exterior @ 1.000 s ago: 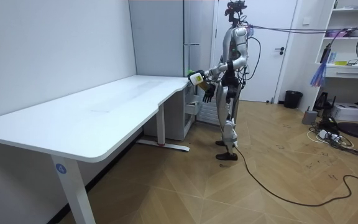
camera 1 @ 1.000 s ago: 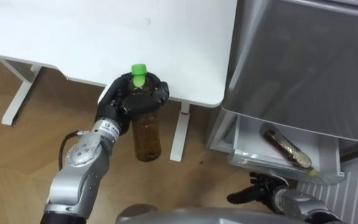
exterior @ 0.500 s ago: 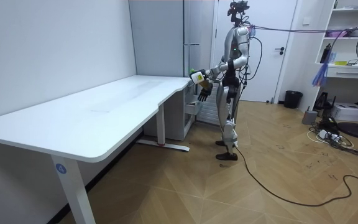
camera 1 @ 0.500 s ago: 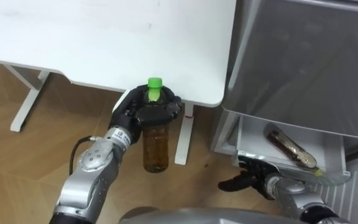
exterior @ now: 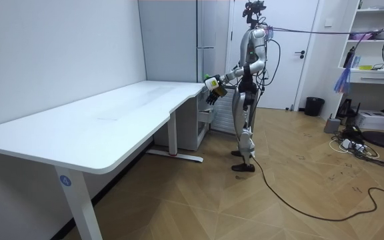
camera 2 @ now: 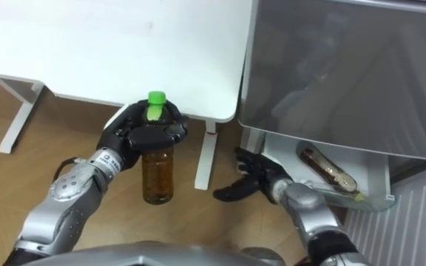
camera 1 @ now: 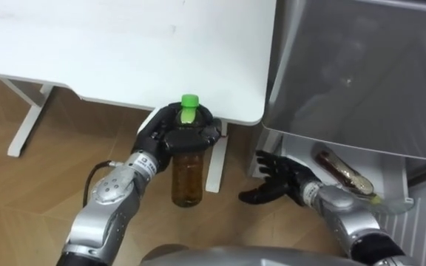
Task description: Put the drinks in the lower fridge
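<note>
My left hand (camera 1: 174,133) is curled round the shoulder of a tea bottle (camera 1: 186,174) with a green cap (camera 1: 189,100), holding it upright over the floor beside the white desk's corner. In the right eye view the same bottle (camera 2: 157,174) hangs below that hand (camera 2: 143,135). My right hand (camera 1: 278,179) is raised with fingers spread, holding nothing, just left of the open lower fridge drawer (camera 1: 299,185). A second bottle (camera 1: 344,174) lies on its side inside that drawer. In the room view I stand at the fridge (exterior: 209,60) by the desk's far end.
The white desk (camera 1: 117,44) fills the upper left, its leg (camera 1: 216,159) standing right behind the held bottle. The grey fridge door (camera 1: 361,74) hangs over the drawer. Wooden floor (camera 1: 35,192) lies open at the lower left.
My right hand has risen from the bottom edge to beside the drawer, fingers spread. The left hand with the bottle has shifted slightly right, toward the fridge.
</note>
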### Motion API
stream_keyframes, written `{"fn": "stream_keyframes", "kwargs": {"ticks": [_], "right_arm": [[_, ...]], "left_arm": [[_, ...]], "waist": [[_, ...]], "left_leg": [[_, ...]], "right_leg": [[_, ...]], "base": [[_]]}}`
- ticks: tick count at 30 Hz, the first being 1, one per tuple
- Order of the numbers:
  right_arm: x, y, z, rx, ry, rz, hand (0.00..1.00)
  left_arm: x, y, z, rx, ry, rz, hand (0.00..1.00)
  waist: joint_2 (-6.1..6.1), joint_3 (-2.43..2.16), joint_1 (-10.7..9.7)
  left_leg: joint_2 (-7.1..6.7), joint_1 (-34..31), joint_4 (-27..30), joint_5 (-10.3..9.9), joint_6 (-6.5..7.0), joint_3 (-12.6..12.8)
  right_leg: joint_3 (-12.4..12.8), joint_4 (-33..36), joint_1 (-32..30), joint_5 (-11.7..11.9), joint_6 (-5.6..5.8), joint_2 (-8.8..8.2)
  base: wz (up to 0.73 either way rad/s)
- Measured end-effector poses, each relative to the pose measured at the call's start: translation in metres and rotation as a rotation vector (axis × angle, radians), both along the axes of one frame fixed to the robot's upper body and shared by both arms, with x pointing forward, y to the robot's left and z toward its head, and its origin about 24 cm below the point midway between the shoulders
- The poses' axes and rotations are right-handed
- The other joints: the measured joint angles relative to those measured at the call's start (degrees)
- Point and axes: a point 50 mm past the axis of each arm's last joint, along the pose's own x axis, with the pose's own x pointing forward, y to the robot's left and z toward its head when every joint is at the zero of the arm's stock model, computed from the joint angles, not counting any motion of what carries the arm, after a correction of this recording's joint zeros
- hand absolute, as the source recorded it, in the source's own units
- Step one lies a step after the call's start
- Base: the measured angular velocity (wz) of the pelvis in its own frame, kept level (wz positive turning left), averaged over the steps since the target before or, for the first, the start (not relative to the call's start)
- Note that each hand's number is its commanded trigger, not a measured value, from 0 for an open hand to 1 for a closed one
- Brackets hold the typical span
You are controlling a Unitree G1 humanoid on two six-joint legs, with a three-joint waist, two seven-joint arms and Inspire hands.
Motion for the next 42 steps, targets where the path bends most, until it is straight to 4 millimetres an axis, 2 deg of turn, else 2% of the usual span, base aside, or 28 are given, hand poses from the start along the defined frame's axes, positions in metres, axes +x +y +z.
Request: {"fn": "stream_keyframes", "kwargs": {"ticks": [5,17,21,26,42], "right_arm": [[0.004,0.016,0.014,0.075,-0.057,0.091,0.00],[0.006,0.031,0.034,0.166,-0.100,0.253,0.00],[0.004,0.036,0.034,0.188,-0.089,0.295,0.00],[0.001,0.043,0.035,0.228,-0.072,0.344,0.00],[-0.006,0.042,0.034,0.291,-0.002,0.450,0.00]], "left_arm": [[-0.002,-0.007,-0.001,-0.010,0.004,-0.028,0.96],[-0.003,-0.014,0.000,-0.024,-0.007,-0.068,0.94],[-0.003,-0.018,0.002,-0.029,-0.029,-0.094,0.93],[-0.004,-0.019,0.003,-0.011,-0.049,-0.131,0.91],[-0.008,-0.026,0.001,0.074,-0.070,-0.226,0.89]], "waist": [[-0.40,0.25,0.0],[-0.42,0.22,0.3],[-0.58,0.23,0.7],[-1.68,0.64,0.9],[-1.98,0.47,1.6]], "left_leg": [[-0.03,0.0,0.0,0.0,0.02,0.0],[-0.01,-0.2,-0.3,0.1,0.10,0.2],[0.01,0.1,-0.4,0.1,0.10,0.7],[0.07,-0.1,-0.3,0.1,0.11,1.1],[0.18,-0.3,-0.1,0.0,0.21,1.2]], "right_leg": [[0.0,0.0,0.3,0.0,0.00,-0.05],[0.2,0.1,-0.5,0.0,0.00,-0.08],[0.8,0.1,-0.5,0.0,0.00,-0.13],[1.0,0.1,-0.6,0.0,0.00,-0.10],[1.2,0.9,-1.1,0.0,0.01,-0.08]], "base": [[0.00],[0.00],[-0.07],[-0.04],[0.00]]}}
